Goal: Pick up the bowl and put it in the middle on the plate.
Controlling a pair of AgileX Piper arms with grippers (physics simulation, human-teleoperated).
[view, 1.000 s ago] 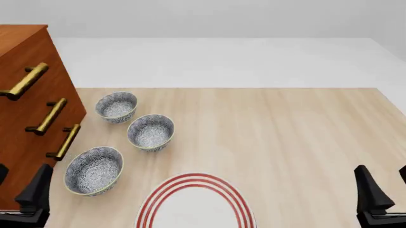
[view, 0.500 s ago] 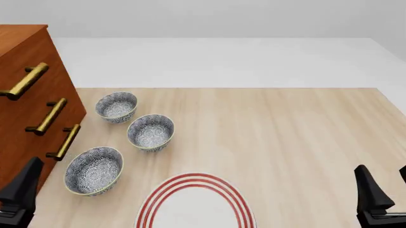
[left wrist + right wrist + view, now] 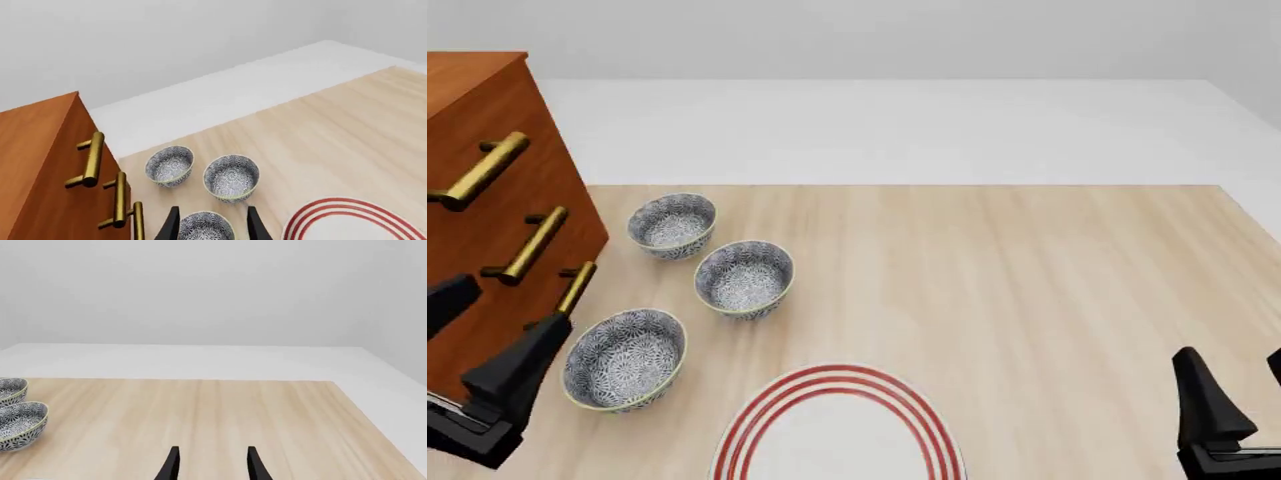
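Three look-alike floral bowls sit on the left of the table. The near bowl (image 3: 625, 358) is closest to my left gripper (image 3: 487, 335), which hovers open just left of it, apart from it. In the left wrist view this bowl (image 3: 205, 227) shows between the two fingertips (image 3: 170, 227). The middle bowl (image 3: 745, 277) and the far bowl (image 3: 673, 224) lie further back. The white plate (image 3: 827, 376) with red rings lies at the front centre, cut off by the frame edge. My right gripper (image 3: 1237, 385) stands open and holds nothing at the front right, far from the bowls.
A brown dresser (image 3: 481, 200) with brass handles (image 3: 531, 245) stands at the left table edge, right beside my left gripper and the near bowl. The wooden table (image 3: 1028, 290) runs to the right, with a white floor beyond its far edge.
My left gripper has risen and moved forward and right, closer to the near bowl. The right gripper, the bowls and the plate have not moved.
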